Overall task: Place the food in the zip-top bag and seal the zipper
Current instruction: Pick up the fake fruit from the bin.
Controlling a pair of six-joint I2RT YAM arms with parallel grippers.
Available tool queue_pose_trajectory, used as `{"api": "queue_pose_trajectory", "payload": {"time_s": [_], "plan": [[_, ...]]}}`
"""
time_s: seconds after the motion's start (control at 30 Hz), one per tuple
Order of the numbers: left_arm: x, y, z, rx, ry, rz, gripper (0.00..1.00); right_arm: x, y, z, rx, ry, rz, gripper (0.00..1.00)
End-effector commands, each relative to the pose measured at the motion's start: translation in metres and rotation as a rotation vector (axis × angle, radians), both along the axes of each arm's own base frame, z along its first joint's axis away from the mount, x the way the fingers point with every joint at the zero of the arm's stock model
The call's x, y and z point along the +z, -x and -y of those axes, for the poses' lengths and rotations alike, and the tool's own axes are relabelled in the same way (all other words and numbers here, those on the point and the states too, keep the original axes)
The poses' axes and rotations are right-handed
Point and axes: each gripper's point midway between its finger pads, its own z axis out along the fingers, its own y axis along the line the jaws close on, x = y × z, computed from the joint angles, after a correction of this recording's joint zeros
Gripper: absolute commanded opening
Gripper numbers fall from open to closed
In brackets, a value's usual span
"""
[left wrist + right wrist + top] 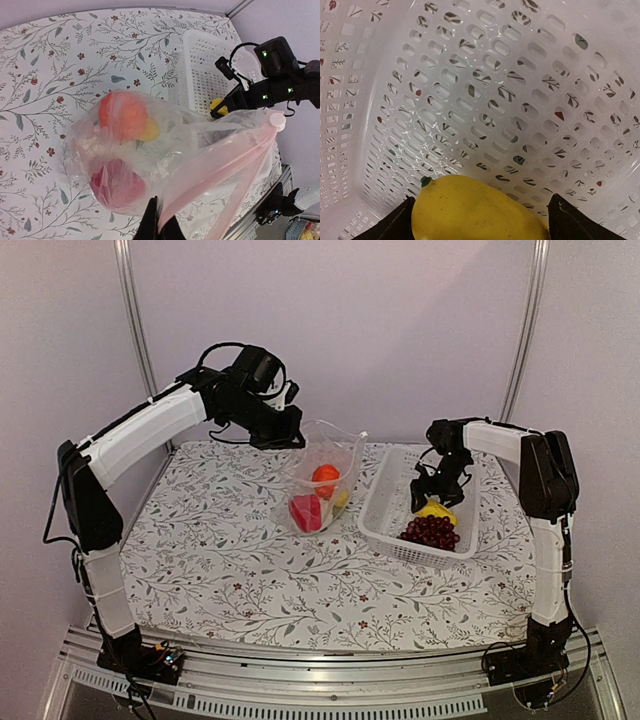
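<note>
Yellow fruit fills the bottom of the right wrist view, lying in the white basket between the fingers of the right gripper; its jaws stand spread wide to either side, and we cannot tell whether they touch the skin, so we take the fruit as not yet gripped; we judge the step in hand to be fetching this piece for the bag; the next move calls for closing on it, lifting it over the basket wall and carrying it across to the bag's mouth; the bag stands on the table just left of the basket, a red pepper and an orange fruit inside; the left gripper is clamped on its top edge by the pink zipper strip, holding the mouth up and, it seems, unsealed; grapes wait in the basket.
</note>
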Motion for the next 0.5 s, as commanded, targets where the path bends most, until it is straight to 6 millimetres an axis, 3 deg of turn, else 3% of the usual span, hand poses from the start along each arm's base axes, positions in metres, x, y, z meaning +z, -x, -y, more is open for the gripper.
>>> {"api": "queue_pose_trajectory", "payload": {"time_s": [0.0,0.23,0.47], "plan": [[0.000,-0.003,-0.003,0.000,0.011,-0.001,0.00,-0.004,0.007,0.004,-0.019,0.026,-0.026,0.87],[0.001,-0.002,-0.003,0.000,0.011,-0.001,0.00,-0.001,-0.003,0.018,-0.067,0.103,0.016,0.70],[-0.001,-0.001,-0.005,0.003,0.007,-0.001,0.00,0.027,-0.016,0.012,-0.101,0.059,0.103,0.50]]}}
